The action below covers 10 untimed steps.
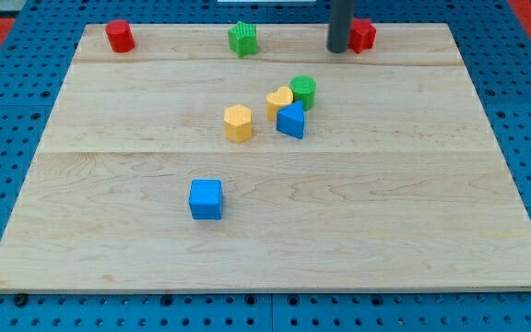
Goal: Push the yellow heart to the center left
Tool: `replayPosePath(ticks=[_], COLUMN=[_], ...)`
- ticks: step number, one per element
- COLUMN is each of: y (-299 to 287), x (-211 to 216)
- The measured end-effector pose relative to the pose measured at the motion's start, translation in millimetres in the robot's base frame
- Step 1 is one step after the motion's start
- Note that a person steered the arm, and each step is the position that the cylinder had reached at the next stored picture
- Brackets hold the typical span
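Note:
The yellow heart [279, 100] lies a little above the board's middle, touching a green cylinder [303, 91] on its right and a blue triangular block [291, 121] below it. A yellow hexagon [238, 123] sits just to its left. My tip [339, 49] is at the view's top, right of centre, well above and to the right of the heart, right beside a red block [363, 35].
A red cylinder [119, 36] stands at the top left, a green star-like block [243, 39] at the top centre, and a blue cube [206, 199] at the lower left of centre. The wooden board [431, 231] lies on a blue pegboard.

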State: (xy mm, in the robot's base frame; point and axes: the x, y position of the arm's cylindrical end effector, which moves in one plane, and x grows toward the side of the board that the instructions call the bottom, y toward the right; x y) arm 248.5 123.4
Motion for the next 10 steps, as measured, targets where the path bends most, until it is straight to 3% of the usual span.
replayPosePath(ticks=[2,4,6,9,10], y=[3.4,-60.6,-86.8,-138.2,-180.0], x=[79.2,96.9,125.1,121.8,121.8])
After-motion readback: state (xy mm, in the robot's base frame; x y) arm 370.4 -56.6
